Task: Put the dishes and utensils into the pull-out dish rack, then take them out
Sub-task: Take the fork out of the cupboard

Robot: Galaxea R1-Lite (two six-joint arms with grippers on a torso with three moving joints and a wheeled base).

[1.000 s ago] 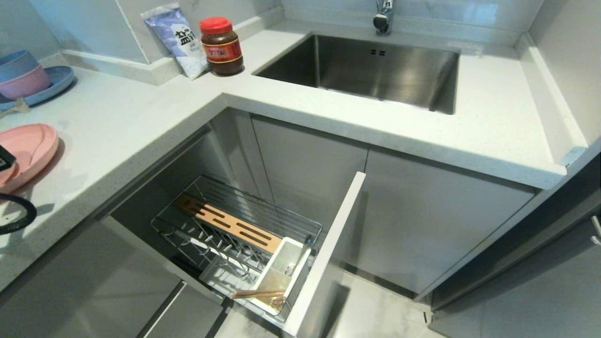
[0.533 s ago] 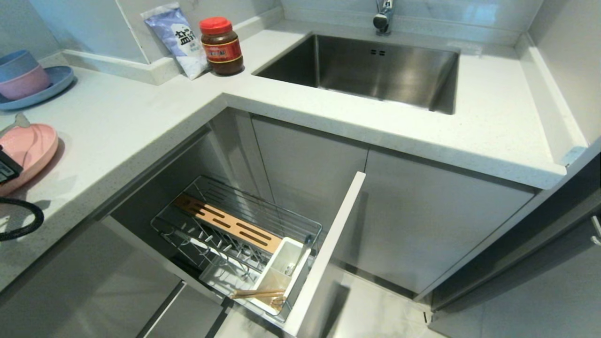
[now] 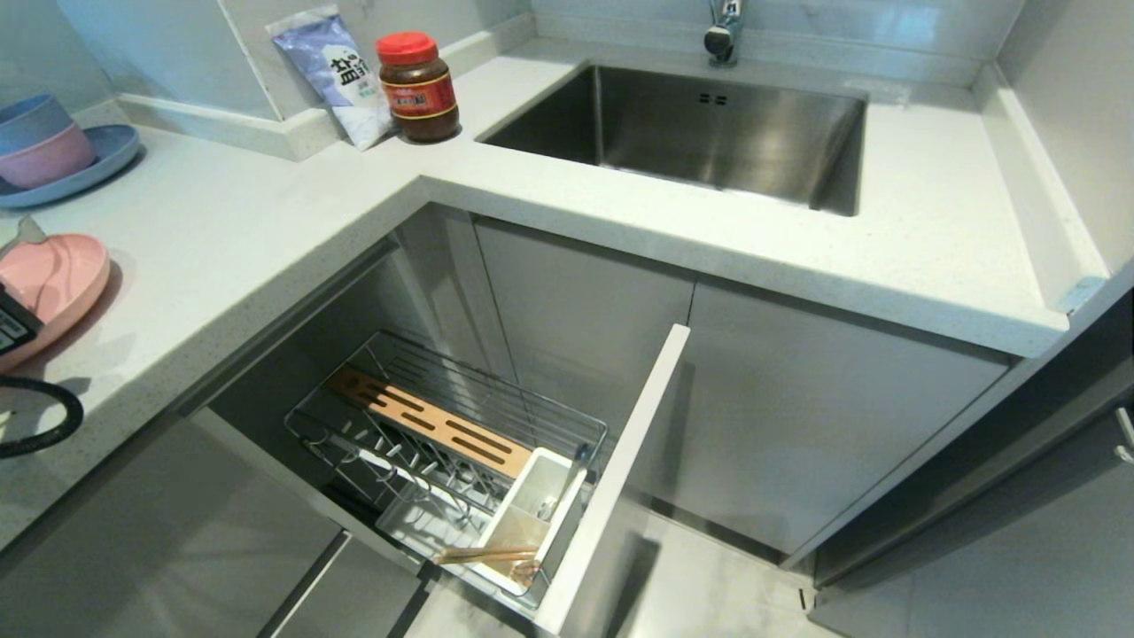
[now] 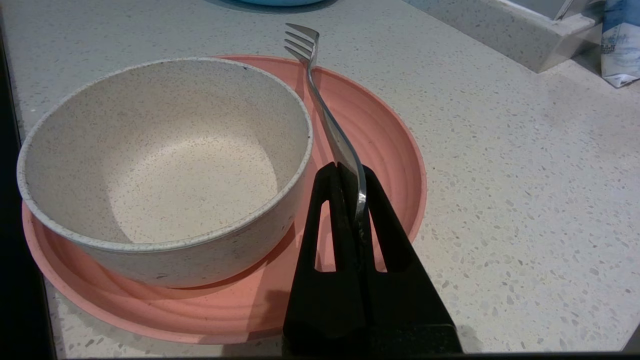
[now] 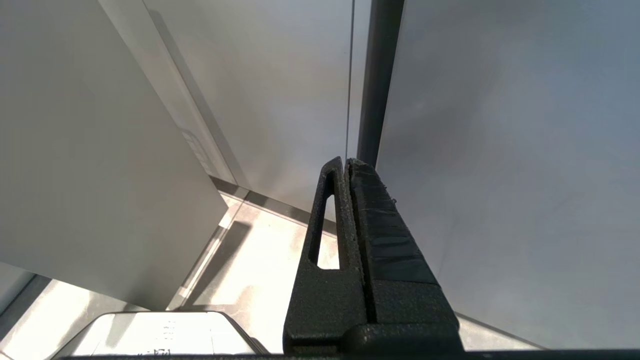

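Silver fork (image 4: 327, 117) pinched in left gripper (image 4: 350, 172) fingers, tines out over pink plate (image 4: 390, 145) w/ cream bowl (image 4: 165, 165) on table (image 4: 500, 175). Chopsticks (image 3: 485, 556) in caddy (image 3: 532, 514) of pulled-out rack (image 3: 416, 425). Right gripper (image 5: 346, 165) fingers pressed together, empty, by cabinet.

Bare countertop (image 3: 221, 239) stretches between pink plate (image 3: 62, 275) at left edge and sauce jar (image 3: 418, 89), salt bag (image 3: 335, 75) upper left. Dish rack (image 3: 443, 434) lower centre open from above; front panel (image 3: 620, 470) walls its right side; chopsticks (image 3: 487, 556) cross white caddy (image 3: 532, 514).
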